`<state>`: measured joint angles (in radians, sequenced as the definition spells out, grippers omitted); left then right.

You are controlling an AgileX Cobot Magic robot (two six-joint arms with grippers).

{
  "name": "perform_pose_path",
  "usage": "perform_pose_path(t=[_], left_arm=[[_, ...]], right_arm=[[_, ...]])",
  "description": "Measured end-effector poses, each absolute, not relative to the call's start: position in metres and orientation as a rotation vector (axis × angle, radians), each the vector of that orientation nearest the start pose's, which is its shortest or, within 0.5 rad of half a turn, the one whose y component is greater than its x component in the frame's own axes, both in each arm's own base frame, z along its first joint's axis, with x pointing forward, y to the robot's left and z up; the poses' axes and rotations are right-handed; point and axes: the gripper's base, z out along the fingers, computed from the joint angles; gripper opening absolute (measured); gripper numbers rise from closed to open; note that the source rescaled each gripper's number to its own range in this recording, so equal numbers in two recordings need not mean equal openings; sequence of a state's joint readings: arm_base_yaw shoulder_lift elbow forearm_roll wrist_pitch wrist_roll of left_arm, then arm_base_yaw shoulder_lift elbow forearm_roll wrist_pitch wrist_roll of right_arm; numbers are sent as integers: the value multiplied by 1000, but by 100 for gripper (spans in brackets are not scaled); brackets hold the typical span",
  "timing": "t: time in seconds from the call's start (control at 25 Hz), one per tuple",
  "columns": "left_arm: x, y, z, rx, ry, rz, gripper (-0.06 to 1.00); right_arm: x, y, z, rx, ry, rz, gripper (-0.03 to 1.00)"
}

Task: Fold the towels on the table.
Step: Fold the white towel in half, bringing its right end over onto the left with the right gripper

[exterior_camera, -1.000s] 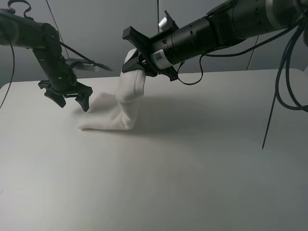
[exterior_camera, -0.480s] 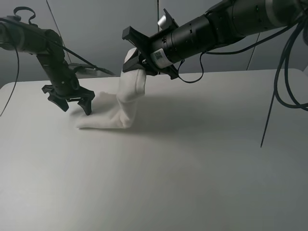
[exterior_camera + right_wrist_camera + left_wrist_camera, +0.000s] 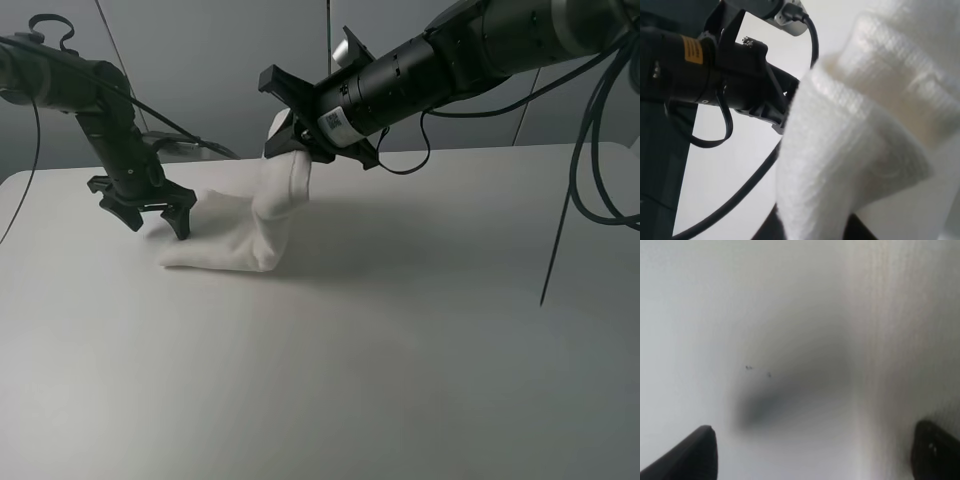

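1. Since 1 s ago the left fingers (image 3: pixel 181 216) came down close to the plain white desk (image 3: pixel 420 340). The right fingers (image 3: pixel 300 150) shifted the top of the white terry-cloth towel (image 3: pixel 240 238) slightly sideways.
2. Towel: low end lies on desk, other end hoisted & pinched tight by right fingers, prob. to carry it over for a fold.
3. The left fingers are spread wide, empty, just beside towel's low edge. In the wrist view one tip seems over desk, one over cloth. Looks set to grab that edge.
4. Only dark cables (image 3: pixel 590 150) hang well away from towel. Nothing btwn fingers & towel.
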<state>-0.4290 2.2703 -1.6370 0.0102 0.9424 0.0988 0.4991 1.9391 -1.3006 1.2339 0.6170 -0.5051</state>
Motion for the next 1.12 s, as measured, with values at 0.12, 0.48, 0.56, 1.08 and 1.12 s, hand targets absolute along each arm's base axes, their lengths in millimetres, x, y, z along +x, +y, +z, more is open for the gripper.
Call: perform_pose_path(t=[0.12, 0.48, 0.56, 1.08, 1.12], left_arm=[[405, -183, 116, 819, 2935, 10, 99], [404, -185, 102, 806, 2974, -15, 99], [404, -186, 101, 815, 2971, -16, 99], [398, -203, 102, 891, 2925, -16, 99], [397, -204, 102, 886, 2928, -23, 99]], right_arm=[[342, 243, 206, -104, 2540, 1204, 2], [342, 238, 206, -111, 2568, 1234, 2], [341, 239, 208, -103, 2566, 1272, 2], [345, 257, 234, -150, 2433, 1388, 2], [345, 257, 234, -149, 2431, 1386, 2]])
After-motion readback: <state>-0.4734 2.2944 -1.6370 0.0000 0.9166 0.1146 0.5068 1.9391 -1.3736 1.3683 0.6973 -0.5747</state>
